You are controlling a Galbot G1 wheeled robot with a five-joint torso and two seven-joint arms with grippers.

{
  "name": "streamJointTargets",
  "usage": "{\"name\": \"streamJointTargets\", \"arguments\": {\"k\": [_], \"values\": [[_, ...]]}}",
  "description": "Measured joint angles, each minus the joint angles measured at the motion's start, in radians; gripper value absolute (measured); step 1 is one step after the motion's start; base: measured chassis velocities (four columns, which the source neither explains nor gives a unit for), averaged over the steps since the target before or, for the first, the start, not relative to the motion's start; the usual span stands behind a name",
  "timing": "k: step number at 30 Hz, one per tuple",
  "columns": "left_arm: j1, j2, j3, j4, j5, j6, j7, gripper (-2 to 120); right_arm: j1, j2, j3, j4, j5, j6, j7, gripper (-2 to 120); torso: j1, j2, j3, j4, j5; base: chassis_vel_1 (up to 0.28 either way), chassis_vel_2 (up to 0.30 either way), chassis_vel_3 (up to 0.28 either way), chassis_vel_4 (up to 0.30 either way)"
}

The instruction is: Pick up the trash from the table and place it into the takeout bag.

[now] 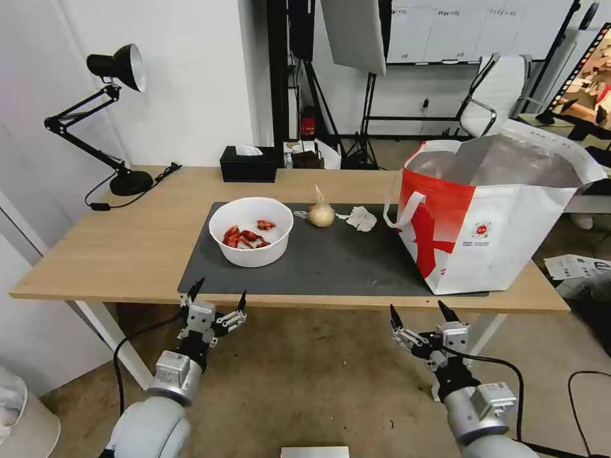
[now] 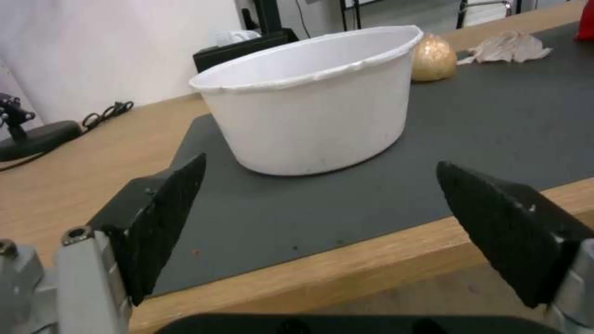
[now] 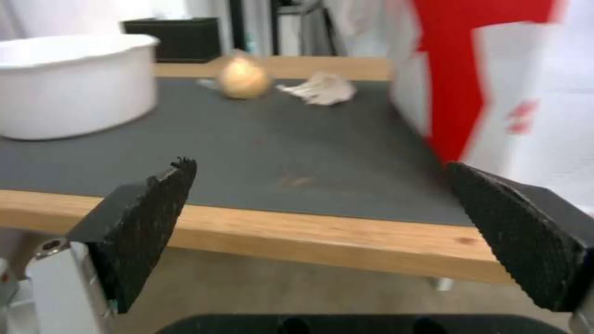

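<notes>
A white round bowl (image 1: 251,238) (image 2: 315,99) (image 3: 71,83) holding red shells sits on the left part of the dark grey mat (image 1: 318,261) on the table (image 1: 127,248). To its right lie a knotted clear bag (image 1: 321,214) (image 2: 433,58) (image 3: 243,80) and a crumpled white tissue (image 1: 361,218) (image 2: 508,46) (image 3: 322,88). The red-and-white takeout bag (image 1: 490,229) (image 3: 495,79) stands open at the mat's right end. My left gripper (image 1: 218,295) (image 2: 322,190) hangs open just in front of the table's front edge, facing the bowl. My right gripper (image 1: 420,312) (image 3: 319,190) is open too, in front of the front edge near the bag.
A black tissue box (image 1: 248,165) stands at the table's back edge and a black desk lamp (image 1: 118,121) with its cord at the back left. A white office chair (image 1: 496,95) and light stands are behind the table. A white bin (image 1: 22,420) sits on the floor at left.
</notes>
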Motion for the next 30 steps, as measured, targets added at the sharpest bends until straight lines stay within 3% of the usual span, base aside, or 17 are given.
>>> {"name": "streamJointTargets", "arguments": {"k": [9, 14, 16, 19, 23, 27, 30], "values": [[-0.002, 0.004, -0.003, -0.007, 0.000, 0.002, 0.000, 100, 0.297, -0.151, -0.109, -0.054, 0.183, -0.047, -0.027, 100, 0.000, 0.000, 0.000, 0.0005, -0.0001, 0.000, 0.000, 0.000, 0.000], [-0.002, 0.005, -0.012, -0.009, -0.001, 0.004, 0.000, 100, 0.525, -0.211, -0.241, -0.133, 0.310, -0.087, -0.008, 100, 0.000, 0.000, 0.000, 0.0001, -0.0001, 0.000, 0.000, 0.000, 0.000], [-0.001, 0.005, -0.012, -0.009, -0.002, 0.005, 0.000, 100, 0.559, -0.210, -0.262, -0.143, 0.321, -0.097, 0.006, 100, 0.000, 0.000, 0.000, 0.0002, 0.0000, 0.000, 0.000, 0.000, 0.000], [0.001, 0.008, -0.015, -0.011, -0.001, 0.006, 0.000, 100, 0.735, -0.173, -0.389, -0.202, 0.367, -0.159, 0.120, 100, 0.000, 0.000, 0.000, 0.0003, -0.0003, 0.000, 0.000, 0.000, 0.000], [0.005, 0.009, -0.027, -0.015, -0.002, 0.006, 0.000, 100, 0.843, -0.129, -0.473, -0.259, 0.408, -0.192, 0.212, 100, 0.000, 0.000, 0.000, 0.0002, -0.0001, 0.000, 0.000, 0.000, 0.000], [0.010, 0.009, -0.036, -0.018, -0.003, 0.006, 0.000, 100, 0.912, -0.098, -0.512, -0.304, 0.434, -0.209, 0.263, 100, 0.000, 0.000, 0.000, 0.0002, -0.0003, 0.000, 0.000, 0.000, 0.000], [0.017, 0.007, -0.041, -0.021, -0.003, 0.006, 0.000, 100, 0.997, -0.051, -0.552, -0.362, 0.471, -0.235, 0.358, 100, 0.000, 0.000, 0.000, 0.0002, -0.0003, 0.000, 0.000, 0.000, 0.000]]}}
